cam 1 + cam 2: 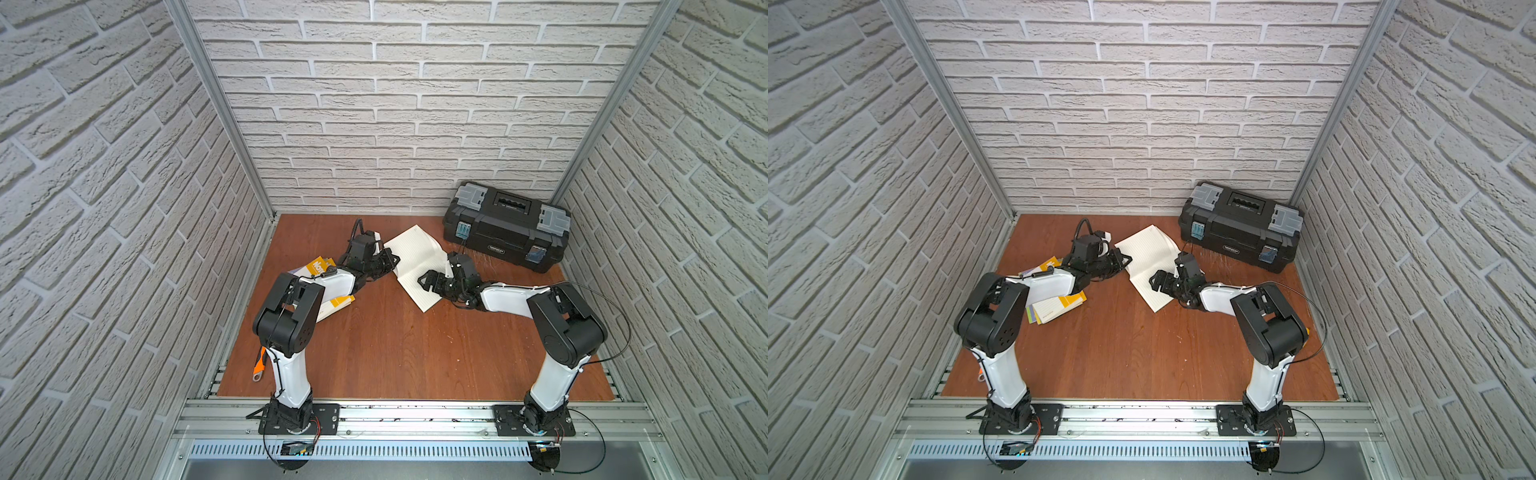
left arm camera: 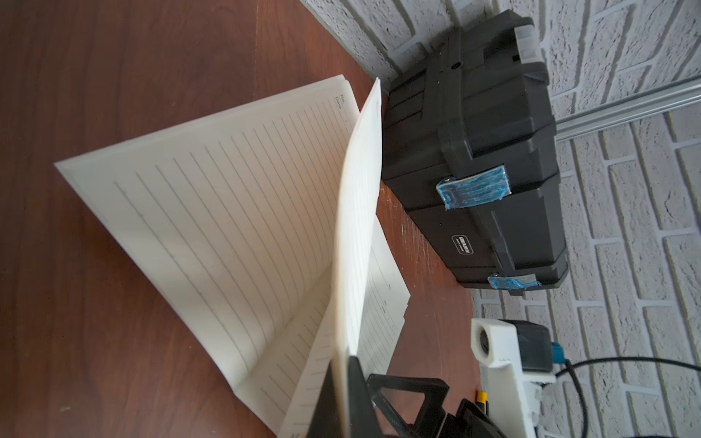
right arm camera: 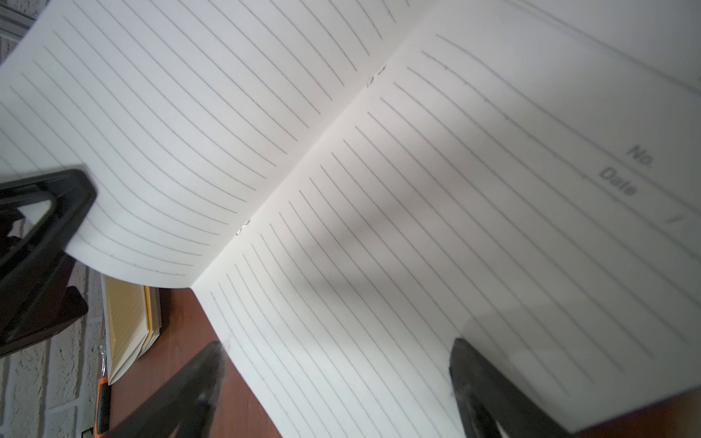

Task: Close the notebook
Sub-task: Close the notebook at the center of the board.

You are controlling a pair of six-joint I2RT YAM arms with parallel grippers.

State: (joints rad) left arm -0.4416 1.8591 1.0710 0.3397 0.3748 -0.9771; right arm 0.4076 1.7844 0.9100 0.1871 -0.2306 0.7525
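Note:
The notebook (image 1: 415,251) (image 1: 1148,253) lies open on the wooden table, its white lined pages up, at the back middle. My left gripper (image 1: 392,259) (image 1: 1126,261) (image 2: 347,366) is shut on the edge of a raised leaf (image 2: 356,197) of the notebook, which stands almost upright above the spread. In the right wrist view, one of the left gripper's black fingers (image 3: 45,212) clamps the curled page. My right gripper (image 1: 424,280) (image 1: 1154,279) (image 3: 338,344) is open over the near page (image 3: 379,227), one finger on each side of it, holding nothing.
A black toolbox (image 1: 505,232) (image 1: 1241,228) (image 2: 474,170) stands at the back right, close to the notebook. A stack of yellow booklets (image 1: 338,303) (image 1: 1054,307) (image 3: 129,322) lies under my left arm. An orange-handled tool (image 1: 259,365) lies at the left edge.

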